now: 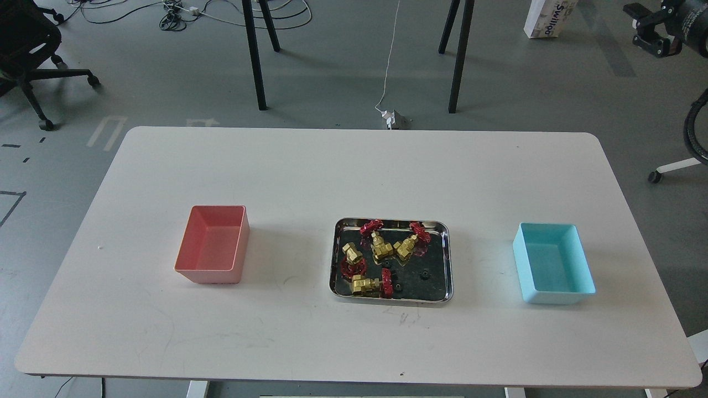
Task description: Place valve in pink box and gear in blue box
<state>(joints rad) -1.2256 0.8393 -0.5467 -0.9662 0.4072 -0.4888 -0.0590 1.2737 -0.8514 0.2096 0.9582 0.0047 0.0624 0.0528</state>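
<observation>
Sitting empty at left on the surface [354, 166]: pink box [212, 244]. Steel tray [391, 298] in the middle holds four valves and small black gears. Nearest valve [369, 283] looks heavy, rigid, slick brass; grip across the body, not the red handwheel. Gear [425, 273] is tiny, light, flat; pinch by its rim. Blue box [553, 270] at right, empty. Both arms' jaws: state unknown.

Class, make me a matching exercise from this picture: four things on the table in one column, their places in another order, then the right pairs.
Things:
1. pink box
2. blue box
3. steel tray
4. valves

Places:
A. inside the tray
B. table's left side
C. table's middle
D. table's right side

Pairs: 1-B, 2-D, 3-C, 4-A
</observation>
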